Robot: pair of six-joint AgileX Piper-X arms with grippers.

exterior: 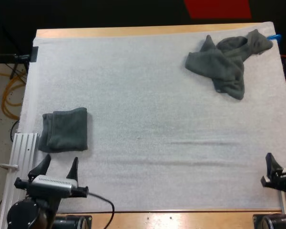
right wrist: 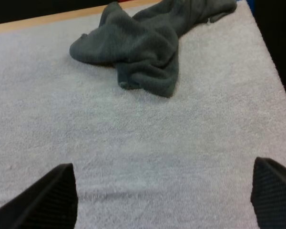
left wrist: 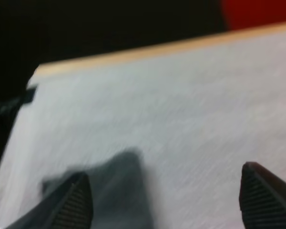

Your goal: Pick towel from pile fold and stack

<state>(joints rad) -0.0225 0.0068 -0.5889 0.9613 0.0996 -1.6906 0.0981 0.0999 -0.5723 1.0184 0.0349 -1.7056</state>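
A folded dark grey-green towel (exterior: 64, 130) lies at the left side of the white mat (exterior: 148, 119). My left gripper (exterior: 61, 160) hovers just in front of it, near the table's front edge, open with nothing between its fingers. In the left wrist view the folded towel (left wrist: 119, 188) lies just beyond the spread fingers (left wrist: 71, 205). A crumpled towel (exterior: 229, 59) sits at the mat's far right corner. My right gripper (exterior: 275, 168) stays raised at the right edge, well short of it. The right wrist view shows its fingers (right wrist: 47, 195) wide apart, with the crumpled towel (right wrist: 143, 45) far ahead.
A ribbed aluminium rail (exterior: 21, 155) runs along the mat's left edge beside the folded towel. The wooden table edge (exterior: 148, 31) borders the far side. Bare mat spans the middle between the two towels.
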